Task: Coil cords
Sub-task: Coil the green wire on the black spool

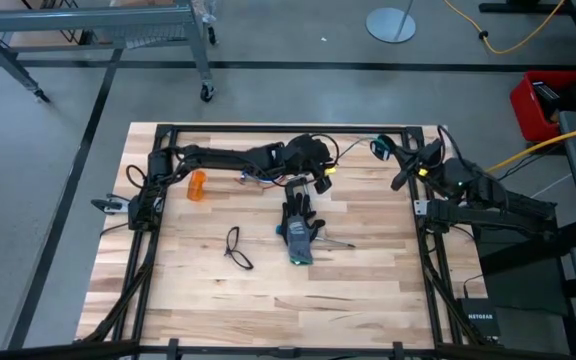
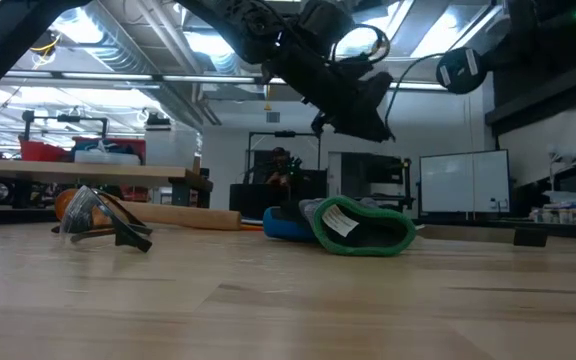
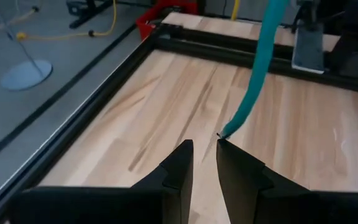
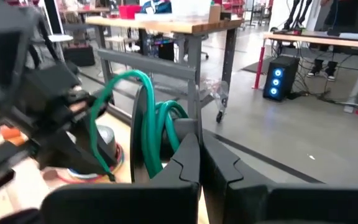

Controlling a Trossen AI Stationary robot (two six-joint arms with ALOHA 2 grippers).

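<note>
A teal cord is wound on a small black disc (image 4: pixel 143 118), which my right gripper (image 4: pixel 201 152) holds shut above the table's far right (image 1: pixel 380 148). The cord's loose stretch (image 3: pixel 253 81) runs to my left gripper (image 3: pixel 204 149), above the table's far middle (image 1: pixel 320 178). Its fingers stand slightly apart, and the cord's free end (image 3: pixel 222 133) lies at one fingertip. A pair of dark-framed safety glasses lies on the table at the near left. My left gripper has the cord's free end (image 3: pixel 221 135) at the tip of one finger; I cannot tell whether it touches. My right gripper pinches the wound teal loops (image 4: pixel 169 134) beside the black disc between its two fingers. The coil stands on edge, lifted clear of the table, and the cord leaves it toward the left arm.
A black-and-blue work glove (image 1: pixel 298 232) with a green cuff (image 2: pixel 363 228) lies mid-table. A grey tape roll (image 1: pixel 298 186) sits under the left arm. An orange object (image 1: pixel 198 184) lies at the far left. A dark frame (image 1: pixel 288 130) rims the table.
</note>
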